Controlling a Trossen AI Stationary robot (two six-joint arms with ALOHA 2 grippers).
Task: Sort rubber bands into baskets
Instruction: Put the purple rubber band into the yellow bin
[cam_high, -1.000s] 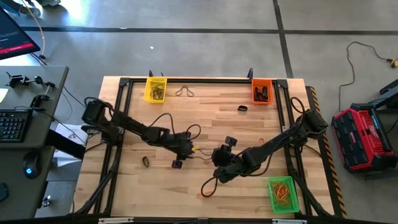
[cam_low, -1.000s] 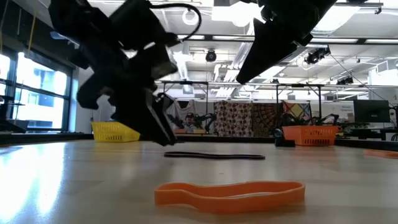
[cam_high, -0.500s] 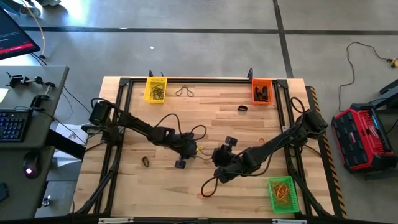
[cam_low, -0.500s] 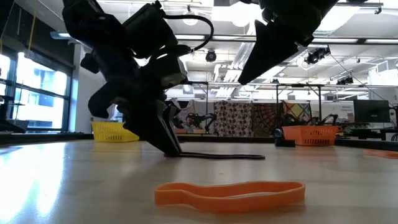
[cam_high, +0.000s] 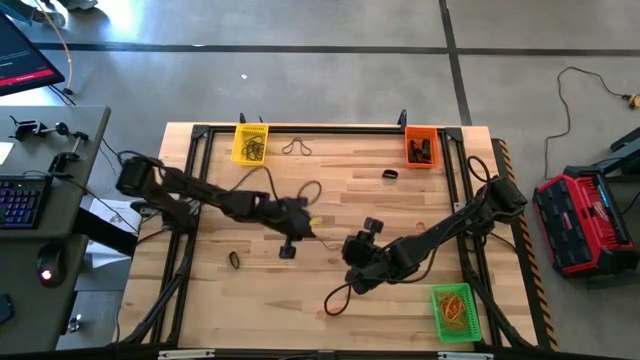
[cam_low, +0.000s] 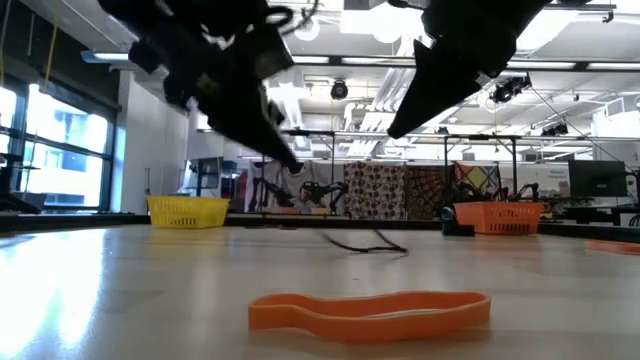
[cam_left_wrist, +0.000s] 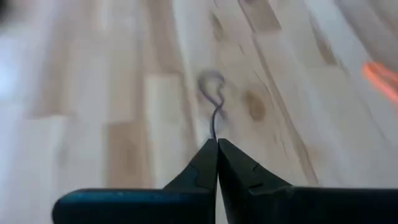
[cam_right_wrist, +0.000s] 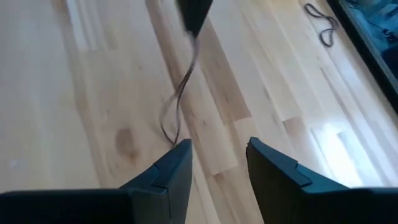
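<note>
My left gripper (cam_high: 310, 225) is raised above the middle of the table, shut on a thin dark rubber band (cam_left_wrist: 214, 115). The band hangs down from its tips, and its lower end (cam_low: 365, 243) lies on the wood. My right gripper (cam_right_wrist: 217, 162) stands open just to the right, above the band's lower part (cam_right_wrist: 171, 127), touching nothing. The yellow basket (cam_high: 250, 143) and the orange basket (cam_high: 421, 147) stand at the far edge. The green basket (cam_high: 452, 310) is at the near right. My left gripper pinches one end of the rubber band (cam_left_wrist: 213, 134) between its two fingertips (cam_left_wrist: 202, 165), which slant down from the table's left. The band hangs slack below the fingers (cam_right_wrist: 194, 15), its other end still on the table.
Loose bands lie about: an olive one (cam_high: 294, 146) at the far edge, a black one (cam_high: 389, 174) near the orange basket, a black one (cam_high: 233, 260) at the left, an orange one (cam_low: 370, 310) near the front. A black frame (cam_high: 300, 128) borders the table.
My left gripper has shut on the dark band and risen, moving a little toward the far edge. The band's gripped end has come up off the wood while its other end has stayed on the table.
</note>
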